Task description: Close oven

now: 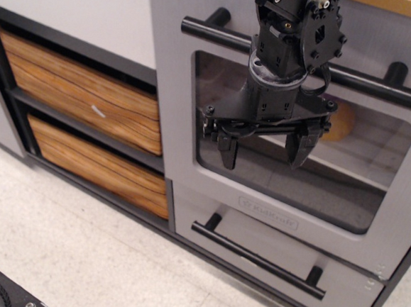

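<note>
claw (261, 149): black, fingers spread apart, gripping nothing
oven (167, 115): behind claw, flat grey door, rounded clear window
handle (371, 85): above claw, long black bar

The oven (172, 122) door bears one logo — "KidKraft" (faint).

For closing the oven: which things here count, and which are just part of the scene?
In the job:
- oven, its grey door looking flush with the cabinet
- oven's black bar handle
- gripper, jaws apart, in front of the window, holding nothing

Just there:
- narrow grey drawer below the oven
- two wood-grain drawer fronts
- speckled floor
</note>
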You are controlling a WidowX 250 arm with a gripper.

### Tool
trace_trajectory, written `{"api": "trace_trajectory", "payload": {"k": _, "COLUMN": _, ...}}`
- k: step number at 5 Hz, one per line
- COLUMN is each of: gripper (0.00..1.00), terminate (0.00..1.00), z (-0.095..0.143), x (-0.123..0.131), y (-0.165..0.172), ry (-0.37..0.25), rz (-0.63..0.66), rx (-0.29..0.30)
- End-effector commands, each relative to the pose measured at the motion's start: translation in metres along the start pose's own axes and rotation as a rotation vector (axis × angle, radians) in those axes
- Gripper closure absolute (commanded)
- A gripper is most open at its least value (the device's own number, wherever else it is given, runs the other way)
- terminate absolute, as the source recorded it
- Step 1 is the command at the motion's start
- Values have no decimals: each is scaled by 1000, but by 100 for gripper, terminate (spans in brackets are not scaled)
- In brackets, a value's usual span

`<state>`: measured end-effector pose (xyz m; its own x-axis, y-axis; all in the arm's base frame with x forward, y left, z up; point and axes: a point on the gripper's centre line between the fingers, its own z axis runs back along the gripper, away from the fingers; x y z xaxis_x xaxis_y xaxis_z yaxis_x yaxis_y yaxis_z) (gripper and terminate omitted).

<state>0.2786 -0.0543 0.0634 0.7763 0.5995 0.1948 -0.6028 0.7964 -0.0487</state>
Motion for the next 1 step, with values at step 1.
{"api": "trace_trajectory", "payload": {"k": 1, "gripper": 0, "terminate": 100, "z": 17, "x": 14, "y": -2, "ry": -32, "rz": 10, "rx": -37}}
